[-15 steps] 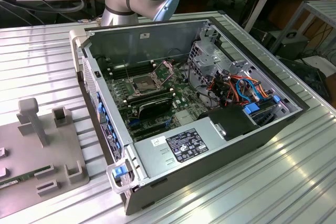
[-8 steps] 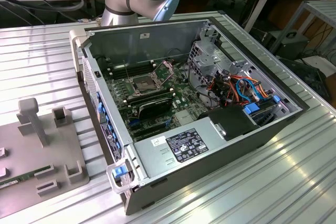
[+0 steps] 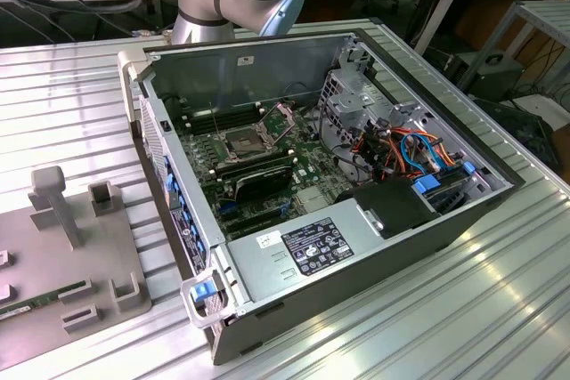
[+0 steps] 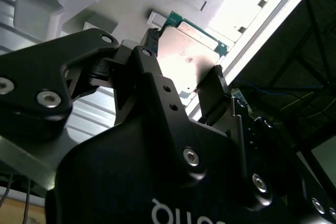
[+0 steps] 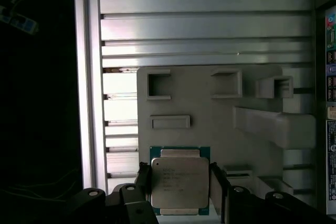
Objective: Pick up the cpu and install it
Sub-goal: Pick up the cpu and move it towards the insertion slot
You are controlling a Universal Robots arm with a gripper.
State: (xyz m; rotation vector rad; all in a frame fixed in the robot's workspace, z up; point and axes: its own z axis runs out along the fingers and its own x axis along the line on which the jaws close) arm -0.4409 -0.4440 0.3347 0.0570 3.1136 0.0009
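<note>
cpu (image 5: 179,182) between jaws, both touching its edges, over grey tray (image 5: 207,129)

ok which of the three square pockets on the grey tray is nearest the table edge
The end pocket at the tray corner, by the table edge; the middle pocket and the far pocket by the long sloped block sit farther in.

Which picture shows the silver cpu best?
The first wrist view: the cpu faces the camera, whole silver top showing, held in the gripper. The second wrist view shows it slanted, partly behind the gripper. The exterior view shows the computer case.
</note>
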